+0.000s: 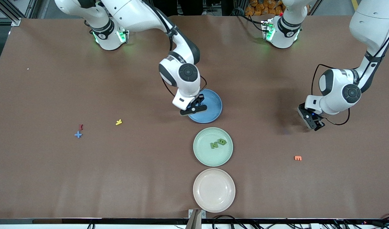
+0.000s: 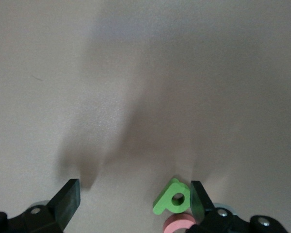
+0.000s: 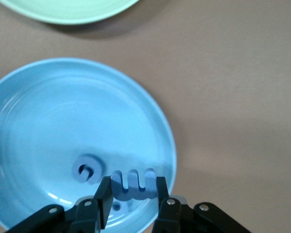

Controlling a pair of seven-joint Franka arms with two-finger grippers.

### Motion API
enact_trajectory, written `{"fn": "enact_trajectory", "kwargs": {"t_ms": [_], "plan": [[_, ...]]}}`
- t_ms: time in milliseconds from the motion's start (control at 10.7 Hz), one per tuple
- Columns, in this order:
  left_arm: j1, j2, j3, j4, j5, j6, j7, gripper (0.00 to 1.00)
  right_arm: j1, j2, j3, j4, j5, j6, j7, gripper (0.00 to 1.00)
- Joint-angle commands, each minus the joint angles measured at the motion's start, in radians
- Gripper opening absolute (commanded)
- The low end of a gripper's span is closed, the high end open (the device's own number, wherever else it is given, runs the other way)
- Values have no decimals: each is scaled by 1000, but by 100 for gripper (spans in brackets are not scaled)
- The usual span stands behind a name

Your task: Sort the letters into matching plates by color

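Fingers of the right gripper (image 3: 133,194) pinch a blue letter (image 3: 134,185) over the blue plate (image 3: 48,111) to drop it; the left gripper (image 2: 136,204), spread wide, waits by a green letter (image 2: 171,197).

Two arms are seen, each built of glossy white rounded shells joined by black bands and dark grey round joint caps. Green lights glow at both bases. Thin black cables are looped from each forearm down to the wrist. Small light lettering is printed on the black bands. The right claw (image 1: 194,107) and the left claw (image 1: 313,121) are made of black angular parts, with silver screws set in the knuckles and flat black fingers (image 2: 68,199).
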Motion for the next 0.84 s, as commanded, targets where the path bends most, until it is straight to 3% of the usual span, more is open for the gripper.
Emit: {"fn": "enact_trajectory", "kwargs": {"t_ms": [0,186,279,373,466,745], "plan": [[8,-35,-9,-40,-7,16,20,100,23,28,9,36,6,-6,12,25],[8,-52,-14,-54,-8,16,12,100,23,37,17,46,6,-6,12,26],[9,-53,-15,-57,-8,16,14,100,23,38,17,49,3,-6,10,37],[9,-53,-15,-62,-8,16,15,100,23,37,17,49,-6,-6,11,90],[9,-55,-15,-63,-8,16,17,100,21,37,17,51,-11,-6,4,100],[9,-59,-14,-94,-8,66,19,100,12,37,16,63,-12,-6,-4,100]]}}
